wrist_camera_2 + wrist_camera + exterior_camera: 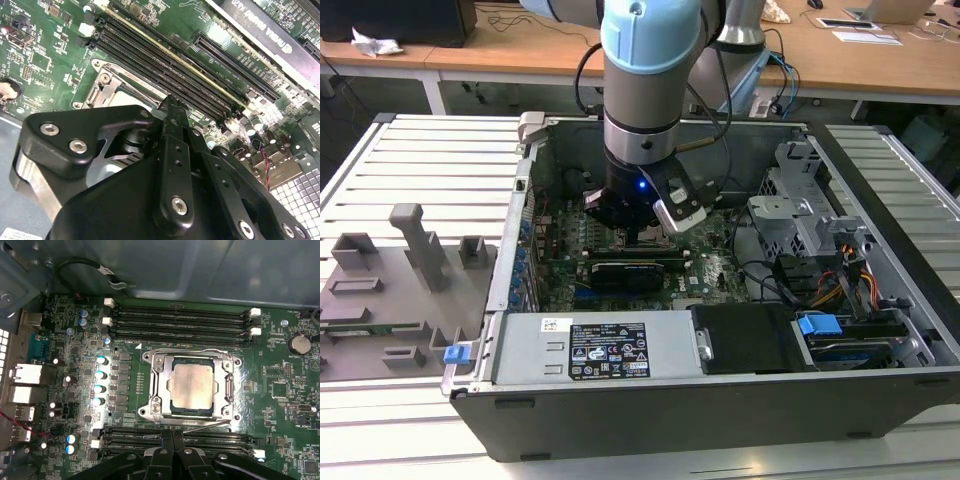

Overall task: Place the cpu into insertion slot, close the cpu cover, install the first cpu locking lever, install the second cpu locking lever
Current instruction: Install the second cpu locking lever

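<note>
Where seated, cpu [192, 385] under cpu cover [159, 385].

cpu [192, 386]: pale silver-grey square, flat, seated level in insertion slot | insertion slot [172, 409]: dark square socket on green board, between two banks of long black memory slots | cpu cover [156, 385]: thin silver frame, lying flat around chip, chip top showing through middle cutout
</note>
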Action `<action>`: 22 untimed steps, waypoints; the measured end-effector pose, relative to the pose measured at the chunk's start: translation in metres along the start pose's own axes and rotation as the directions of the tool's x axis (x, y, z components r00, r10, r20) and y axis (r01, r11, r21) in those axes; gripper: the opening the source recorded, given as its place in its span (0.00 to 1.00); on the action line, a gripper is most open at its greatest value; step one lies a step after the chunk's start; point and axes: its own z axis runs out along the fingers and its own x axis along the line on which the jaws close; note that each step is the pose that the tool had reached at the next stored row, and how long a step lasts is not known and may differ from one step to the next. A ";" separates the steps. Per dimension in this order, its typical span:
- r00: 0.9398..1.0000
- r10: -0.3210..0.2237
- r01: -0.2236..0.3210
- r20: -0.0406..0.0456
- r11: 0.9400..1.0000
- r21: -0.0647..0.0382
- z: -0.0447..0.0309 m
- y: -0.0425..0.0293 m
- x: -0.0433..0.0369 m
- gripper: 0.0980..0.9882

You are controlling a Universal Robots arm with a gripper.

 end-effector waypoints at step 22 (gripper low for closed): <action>1.000 -0.021 0.021 -0.003 1.000 -0.012 0.0098 -0.0008 0.0131 0.01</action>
